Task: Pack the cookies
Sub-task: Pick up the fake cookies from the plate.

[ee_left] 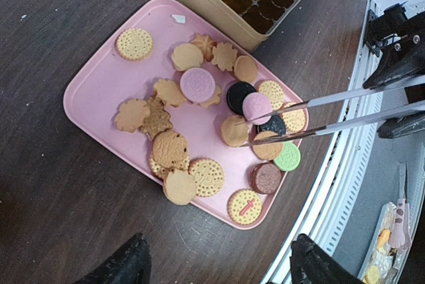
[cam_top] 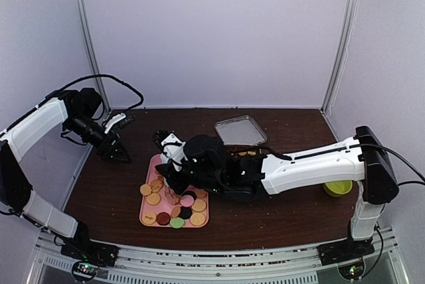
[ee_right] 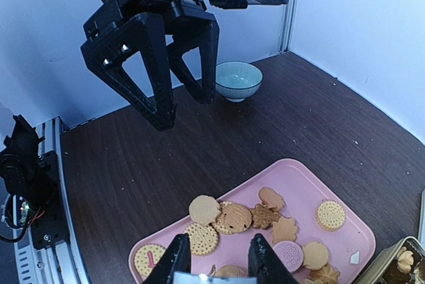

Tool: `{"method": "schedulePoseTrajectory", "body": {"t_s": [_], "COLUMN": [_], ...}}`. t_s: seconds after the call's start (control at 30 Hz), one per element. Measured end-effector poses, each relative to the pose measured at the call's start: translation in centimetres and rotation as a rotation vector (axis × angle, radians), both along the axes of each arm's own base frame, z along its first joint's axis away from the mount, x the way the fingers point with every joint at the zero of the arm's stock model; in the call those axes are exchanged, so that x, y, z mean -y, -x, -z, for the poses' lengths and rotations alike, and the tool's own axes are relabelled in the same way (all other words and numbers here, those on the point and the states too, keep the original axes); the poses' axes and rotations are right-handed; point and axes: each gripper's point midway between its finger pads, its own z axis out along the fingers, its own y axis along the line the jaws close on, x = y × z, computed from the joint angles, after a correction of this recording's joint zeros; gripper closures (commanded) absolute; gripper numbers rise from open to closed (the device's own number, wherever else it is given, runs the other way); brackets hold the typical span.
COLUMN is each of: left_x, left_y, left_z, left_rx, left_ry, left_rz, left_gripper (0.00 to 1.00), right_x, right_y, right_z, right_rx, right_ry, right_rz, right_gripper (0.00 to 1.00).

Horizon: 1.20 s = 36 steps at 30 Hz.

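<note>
1. Find cookies (ee_left: 197,85) loose on tray (ee_left: 99,91), mostly round and tan, a few pink, black or green
2. Find tin (ee_left: 206,8) against or just beside tray's right edge, with nearly every cup bare
3. Note right gripper (ee_right: 219,247) well above tray, jaws partly closed on tongs (ee_left: 372,91)
4. Note tong tips apart, set among pink, black and tan cookies at tray's near end
5. No telling yet of a cookie pinched, nor of the one aimed at
6. Choose one cookie lying free on top, probably the pink
7. Straddle it across its full width, with both tips down near tray
8. Squeeze slowly, since a thin stiff disc caught off-centre is likely to flip or skid
9. Lift straight up before swinging toward tin, to avoid dragging neighbours
10. Lower into one bare cup and only then ease off the tongs, rather than dropping from height
11. Note left gripper (ee_right: 184,108) wide open, holding nothing, raised off to tray's left
12. Leave it there, out of right arm's path
</note>
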Motion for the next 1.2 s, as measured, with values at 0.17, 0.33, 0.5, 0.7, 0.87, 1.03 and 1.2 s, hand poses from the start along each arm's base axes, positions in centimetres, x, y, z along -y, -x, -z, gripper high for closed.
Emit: {"method": "schedulePoseTrajectory", "body": {"t_s": [0.17, 0.33, 0.5, 0.7, 0.87, 1.03, 1.2], "left_x": [0.0, 0.0, 0.0, 0.0, 0.0, 0.0, 0.0], "left_y": [0.0, 0.1, 0.1, 0.1, 0.1, 0.1, 0.1], "left_z": [0.0, 0.0, -0.1, -0.1, -0.1, -0.1, -0.1], "left_rx": [-0.001, -0.006, -0.004, -0.001, 0.001, 0.001, 0.001], "left_ry": [-0.001, -0.001, -0.001, -0.001, -0.001, -0.001, -0.001], "left_rz": [0.000, 0.000, 0.001, 0.004, 0.006, 0.007, 0.006], "left_gripper": [0.26, 0.26, 0.26, 0.26, 0.26, 0.26, 0.27], "right_x": [-0.1, -0.4, -0.9, -1.1, -1.0, -1.0, -0.9], "right_y": [-0.6, -1.5, -2.0, -2.2, -2.4, -2.4, -2.6], "right_z": [0.7, 0.3, 0.3, 1.6, 1.6, 1.7, 1.7], "right_rx": [-0.003, 0.003, 0.008, 0.003, 0.003, 0.001, -0.014], "right_ry": [0.012, 0.000, -0.007, 0.015, 0.015, 0.014, 0.005], "right_rz": [0.011, 0.028, 0.041, 0.044, 0.047, 0.048, 0.057], "right_gripper": [0.70, 0.70, 0.69, 0.63, 0.63, 0.76, 0.88]}}
